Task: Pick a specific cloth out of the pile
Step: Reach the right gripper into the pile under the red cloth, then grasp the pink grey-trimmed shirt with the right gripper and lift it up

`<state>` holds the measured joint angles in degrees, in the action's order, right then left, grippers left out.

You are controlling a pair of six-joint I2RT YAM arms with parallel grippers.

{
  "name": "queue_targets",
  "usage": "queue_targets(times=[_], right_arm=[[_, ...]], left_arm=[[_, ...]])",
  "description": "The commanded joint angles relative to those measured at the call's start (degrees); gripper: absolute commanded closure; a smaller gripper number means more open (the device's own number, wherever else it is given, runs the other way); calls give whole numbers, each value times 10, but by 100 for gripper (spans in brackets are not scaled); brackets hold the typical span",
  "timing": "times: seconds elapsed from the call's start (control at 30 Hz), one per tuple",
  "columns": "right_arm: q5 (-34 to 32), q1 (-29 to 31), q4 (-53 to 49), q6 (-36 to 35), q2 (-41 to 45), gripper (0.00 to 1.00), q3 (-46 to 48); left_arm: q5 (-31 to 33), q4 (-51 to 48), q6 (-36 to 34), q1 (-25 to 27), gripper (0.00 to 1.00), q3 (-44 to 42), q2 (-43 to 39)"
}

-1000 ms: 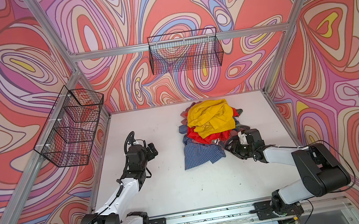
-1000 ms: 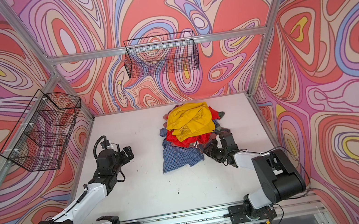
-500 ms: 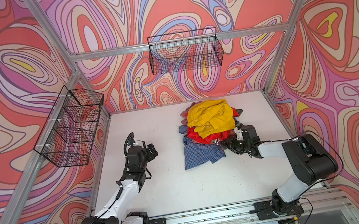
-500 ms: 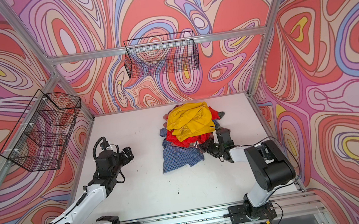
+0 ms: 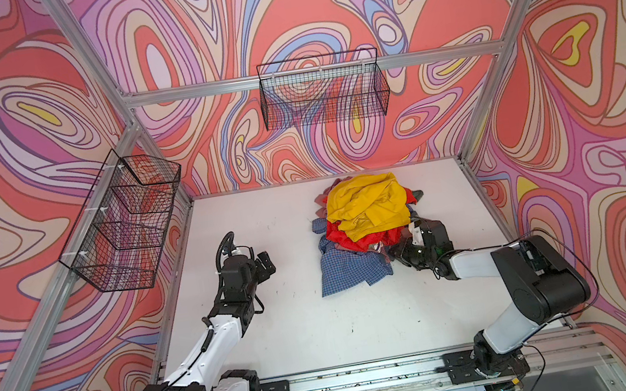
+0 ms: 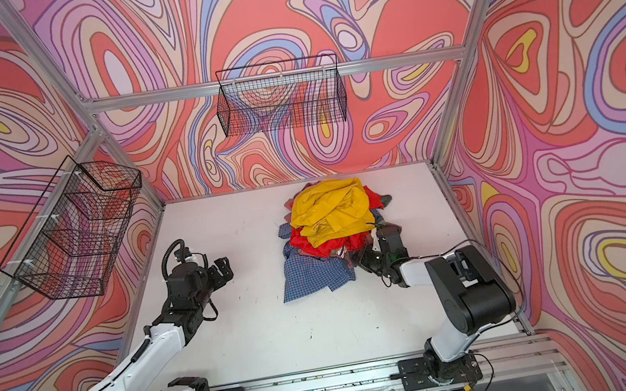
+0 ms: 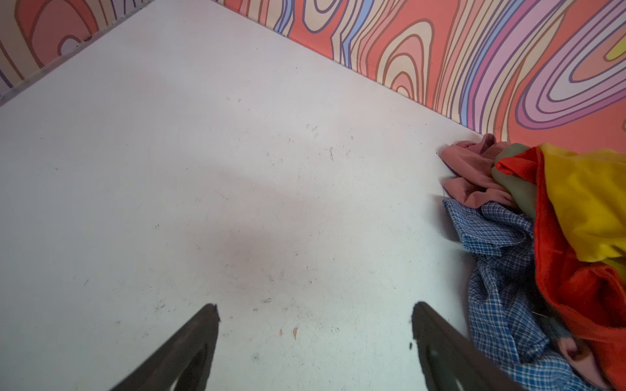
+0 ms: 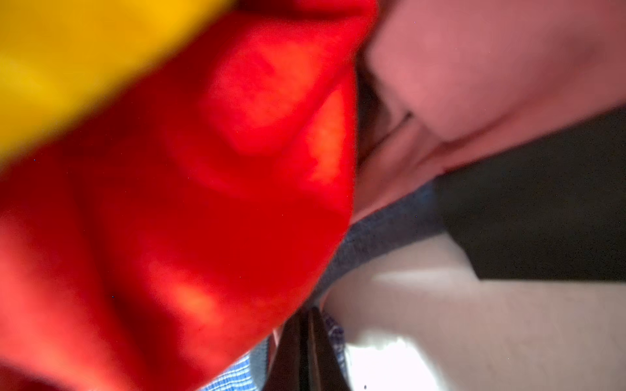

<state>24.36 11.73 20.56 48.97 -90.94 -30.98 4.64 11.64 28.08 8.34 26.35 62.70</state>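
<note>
The pile (image 5: pixel 364 214) lies on the table (image 5: pixel 302 332), right of centre and toward the back

cloth (image 7: pixel 472 182) mostly buried under pile (image 5: pixel 363 208), right wrist view blurred

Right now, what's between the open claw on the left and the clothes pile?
Nothing: only bare white table lies between the left gripper and the pile, seen in both top views.

Pink cloth (image 7: pixel 474 176) — tucked under pile (image 5: pixel 364 210).
</note>
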Motion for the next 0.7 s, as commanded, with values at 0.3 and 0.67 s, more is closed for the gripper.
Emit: queue_targets(times=[0.3, 0.67], right_arm=[[-5, 8, 19, -26, 133, 100, -5], [6, 8, -23, -60, 208, 100, -60]], left_arm=[[7, -39, -18, 43, 10, 52, 35], [16, -43, -35, 96, 10, 96, 99]])
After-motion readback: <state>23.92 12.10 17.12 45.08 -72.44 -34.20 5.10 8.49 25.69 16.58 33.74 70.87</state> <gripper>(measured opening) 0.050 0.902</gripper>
